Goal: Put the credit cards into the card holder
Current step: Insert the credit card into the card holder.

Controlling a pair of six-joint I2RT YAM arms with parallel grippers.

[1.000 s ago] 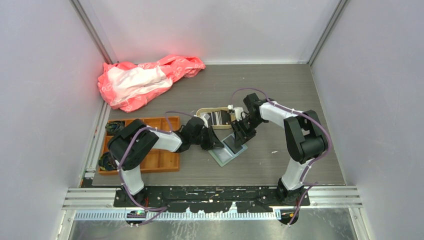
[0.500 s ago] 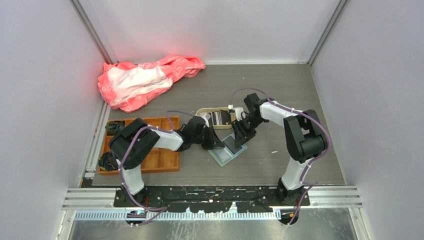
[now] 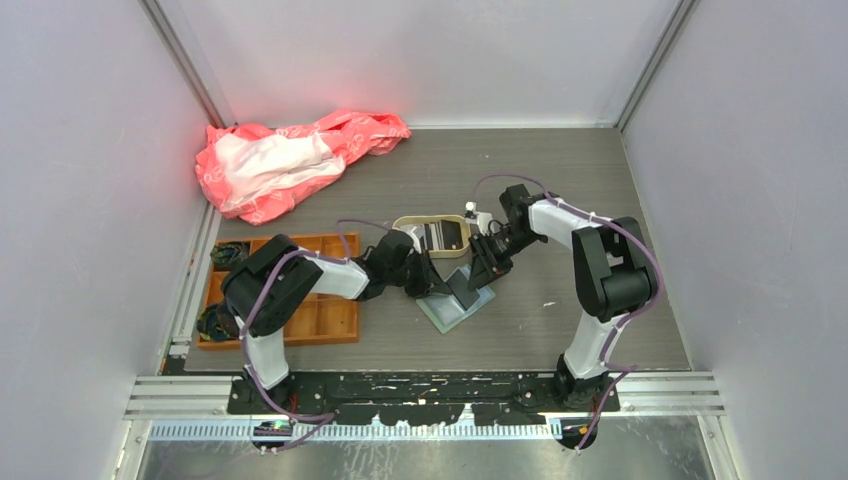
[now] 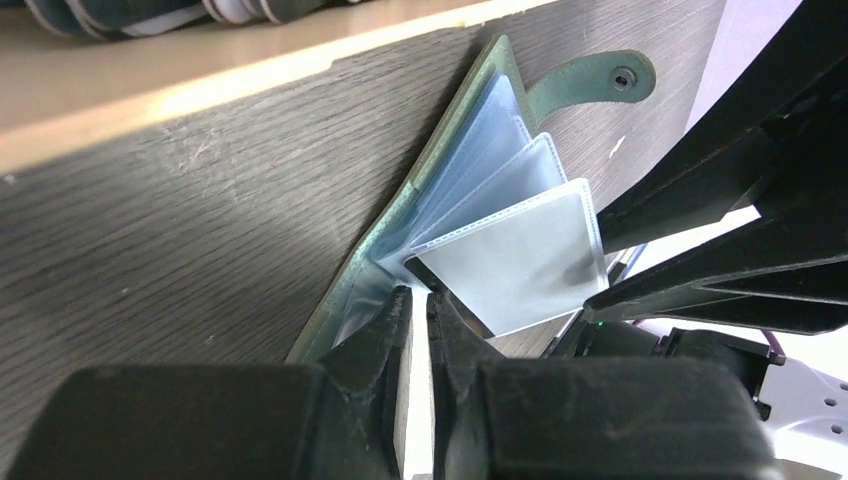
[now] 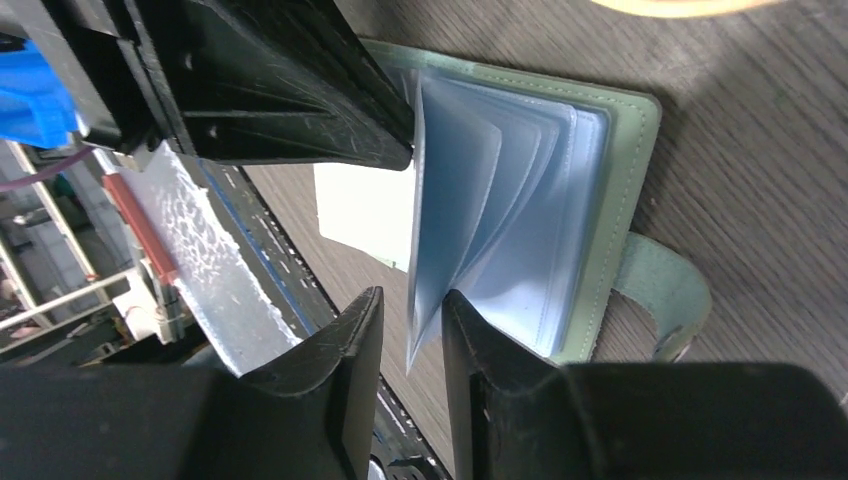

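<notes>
From up top, the flat sage-green folding card holder (image 3: 455,308) lies open on the grey wood-grain table (image 3: 600,200), just nearer me than the beige round-cornered tray (image 3: 404,224) holding the dark plastic credit cards (image 3: 438,236), with my left gripper (image 3: 432,283) and right gripper (image 3: 487,262) either side of it. Left wrist cam: those jaws are nearly pressed together at the fold, only a thin slit left, and honestly I can't tell if they're nipping anything. Right wrist cam: those jaws sit slightly apart, straddling the edge of one clear blue pocket leaf (image 5: 440,200).
</notes>
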